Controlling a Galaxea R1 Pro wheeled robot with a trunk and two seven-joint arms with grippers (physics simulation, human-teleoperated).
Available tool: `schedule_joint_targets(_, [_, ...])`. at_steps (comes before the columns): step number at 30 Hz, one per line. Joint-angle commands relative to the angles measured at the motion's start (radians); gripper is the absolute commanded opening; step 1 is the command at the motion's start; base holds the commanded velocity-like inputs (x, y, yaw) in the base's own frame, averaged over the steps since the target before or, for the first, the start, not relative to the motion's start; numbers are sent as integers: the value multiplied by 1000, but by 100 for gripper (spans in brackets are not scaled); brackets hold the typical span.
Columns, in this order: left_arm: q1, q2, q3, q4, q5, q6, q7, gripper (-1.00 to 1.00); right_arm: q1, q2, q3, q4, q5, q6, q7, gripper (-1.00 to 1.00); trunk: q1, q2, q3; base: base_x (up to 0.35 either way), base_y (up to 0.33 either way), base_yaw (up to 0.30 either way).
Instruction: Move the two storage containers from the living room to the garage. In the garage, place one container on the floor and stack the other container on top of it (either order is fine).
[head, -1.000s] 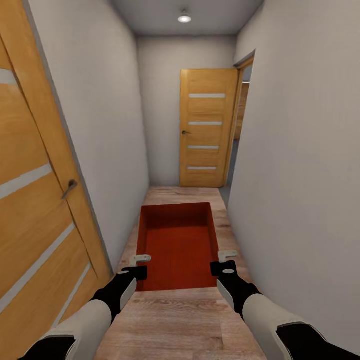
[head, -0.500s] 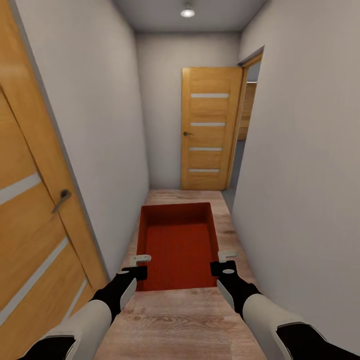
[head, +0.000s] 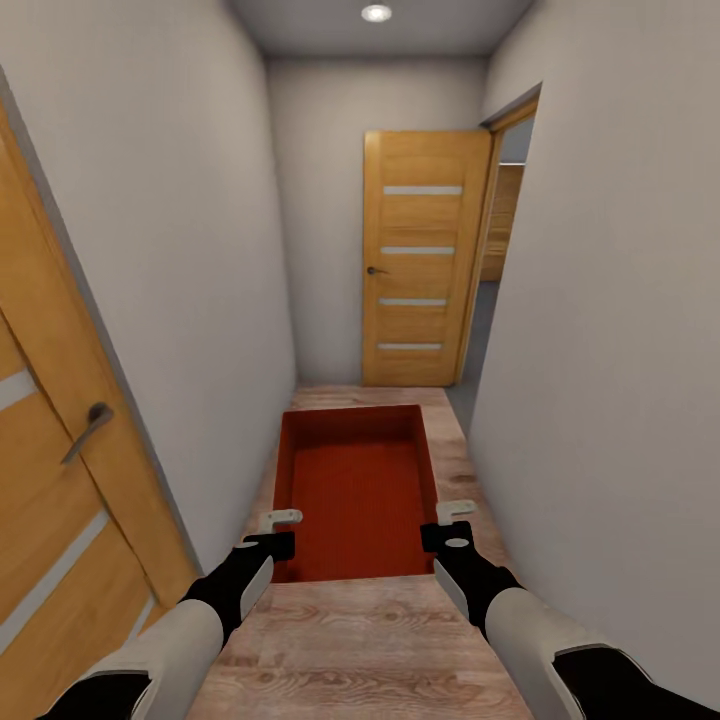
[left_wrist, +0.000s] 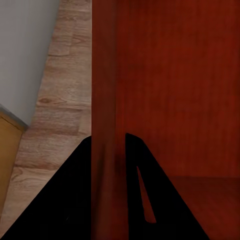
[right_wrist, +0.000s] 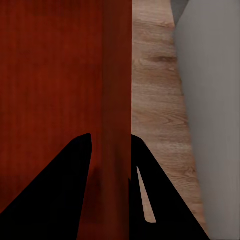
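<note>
I carry one red-orange storage container (head: 355, 490) level in front of me, above the wood-plank hallway floor. My left gripper (head: 282, 530) is shut on its left wall, seen close up as the container wall (left_wrist: 104, 125) pinched between the dark fingers (left_wrist: 75, 200). My right gripper (head: 452, 522) is shut on the right wall (right_wrist: 117, 110), with its fingers (right_wrist: 70, 190) on either side. The second container, the living room and the garage are out of view.
I am in a narrow hallway with pale grey walls close on both sides. An orange-wood door (head: 60, 480) stands at my near left. Another orange-wood door (head: 420, 260) stands open at the far end, beside a doorway (head: 500, 240) on the right.
The whole view has advanced down the hallway: the left door has slid back toward the left edge, the far door looks nearer. The container and both grippers hold the same pose.
</note>
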Motion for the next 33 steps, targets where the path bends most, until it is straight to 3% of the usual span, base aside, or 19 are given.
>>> schedule_joint_targets(1, [0, 36, -19, -5, 6, -7, 3, -100, -1, -11, 4, 4, -18, 5, -2, -100, 1, -2, -2, 323, 0, -50])
schedule_joint_targets(14, [0, 37, -19, -5, 6, -8, 3, -100, -1, -11, 4, 4, -18, 5, -2, -100, 1, -2, -2, 323, 0, -113])
schedule_joint_targets(33, [0, 37, -19, -5, 6, -8, 3, -100, -1, -11, 4, 4, -18, 5, -1, -100, 1, -2, -2, 323, 0, -4])
